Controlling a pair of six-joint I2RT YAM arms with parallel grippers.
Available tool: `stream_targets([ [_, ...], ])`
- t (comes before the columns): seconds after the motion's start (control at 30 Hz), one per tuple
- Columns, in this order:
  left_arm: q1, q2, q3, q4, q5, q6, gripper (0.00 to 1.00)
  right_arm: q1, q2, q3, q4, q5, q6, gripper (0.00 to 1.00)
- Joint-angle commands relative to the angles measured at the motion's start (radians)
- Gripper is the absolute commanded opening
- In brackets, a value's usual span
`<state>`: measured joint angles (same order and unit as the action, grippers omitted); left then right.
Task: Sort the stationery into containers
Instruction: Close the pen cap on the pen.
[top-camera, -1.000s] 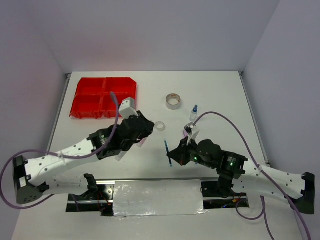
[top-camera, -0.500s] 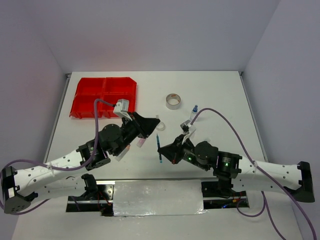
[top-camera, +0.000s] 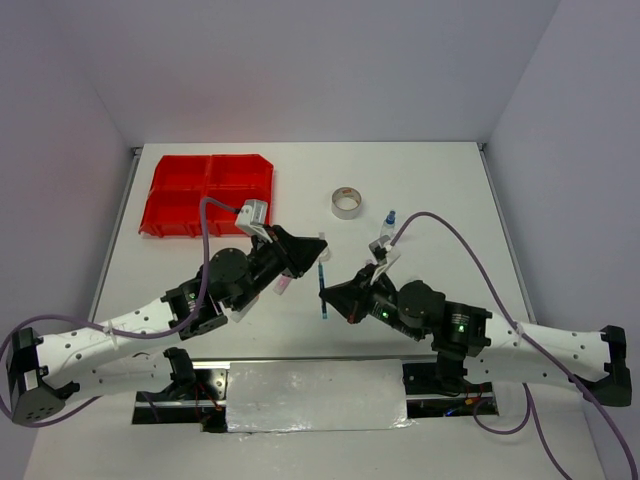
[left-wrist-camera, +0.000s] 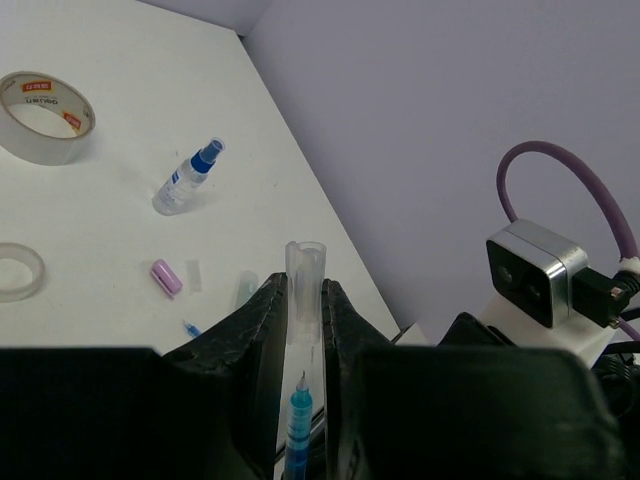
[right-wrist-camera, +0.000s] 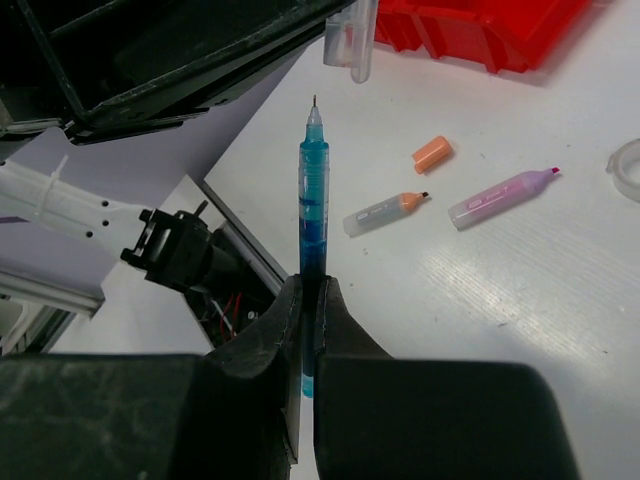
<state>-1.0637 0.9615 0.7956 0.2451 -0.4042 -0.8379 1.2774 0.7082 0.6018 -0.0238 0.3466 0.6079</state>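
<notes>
My left gripper is shut on a clear pen cap, held upright between its fingers. My right gripper is shut on a thin blue pen, whose bare tip points at that cap. In the top view the two grippers meet at mid-table, left gripper just above the pen and the right gripper. The red tray stands at the back left. On the table lie a grey tape roll, a blue-capped bottle and a clear tape ring.
A pink marker, an orange-tipped marker and a loose orange cap lie on the table below the pen. A small purple piece sits near the bottle. The table's near edge has an open slot with wiring.
The left gripper has swung right with the clear cap. The right gripper has carried the pen left and up, so cap and pen tip now face each other closely.
</notes>
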Motion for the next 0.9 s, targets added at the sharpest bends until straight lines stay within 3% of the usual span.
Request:
stream_targets([
  [0.0,-0.005,0.003,-0.002,0.083,0.024,0.031,0.00,0.008,-0.035,0.041,-0.008,0.048,-0.016,0.00],
  [0.87,-0.005,0.023,-0.013,0.118,0.064,0.037,0.00,0.007,-0.015,0.061,-0.065,0.115,0.001,0.00],
])
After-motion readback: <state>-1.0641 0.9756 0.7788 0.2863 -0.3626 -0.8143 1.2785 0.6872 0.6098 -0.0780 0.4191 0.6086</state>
